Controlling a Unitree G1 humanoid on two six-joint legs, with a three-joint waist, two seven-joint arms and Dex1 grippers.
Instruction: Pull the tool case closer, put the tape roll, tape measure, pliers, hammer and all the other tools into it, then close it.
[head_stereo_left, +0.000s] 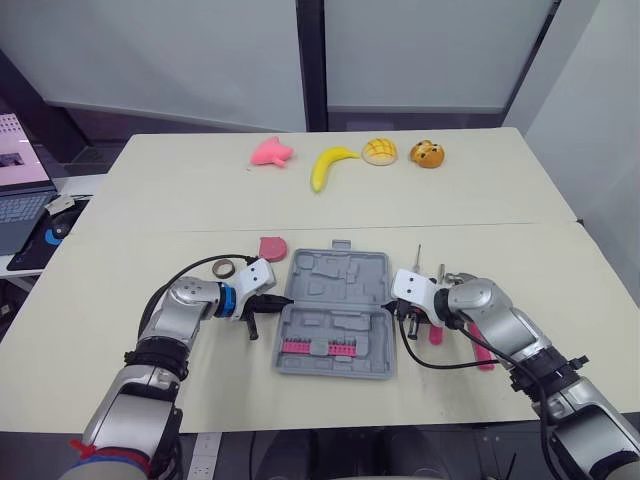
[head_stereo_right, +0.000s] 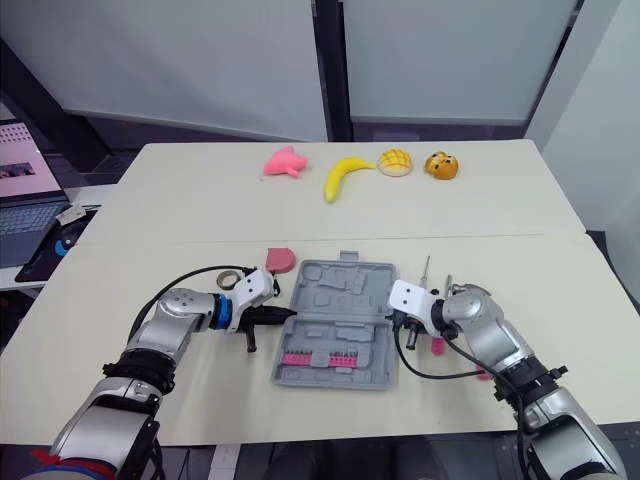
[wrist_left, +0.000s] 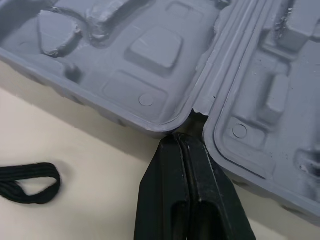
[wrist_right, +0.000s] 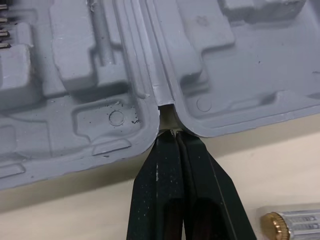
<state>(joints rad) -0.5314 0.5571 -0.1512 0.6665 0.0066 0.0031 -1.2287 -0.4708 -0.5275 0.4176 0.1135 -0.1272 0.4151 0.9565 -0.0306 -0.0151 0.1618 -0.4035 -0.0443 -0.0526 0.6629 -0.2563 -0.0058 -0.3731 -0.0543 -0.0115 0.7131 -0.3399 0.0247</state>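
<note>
Two hands flank the open tool case on the worktop: left hand at its left hinge end, right hand at the right end. Left wrist: fingers closed together, tips at the hinge notch. Right wrist: same.

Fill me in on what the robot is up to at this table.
The robot has both hands at the open grey tool case. The left hand and the right hand each have shut fingers, with the tips set at the hinge notch on their own side, seemingly to drag the case closer. The case holds only a row of pink bits. The tape roll, a screwdriver and pink-handled tools lie outside it on the table.
</note>
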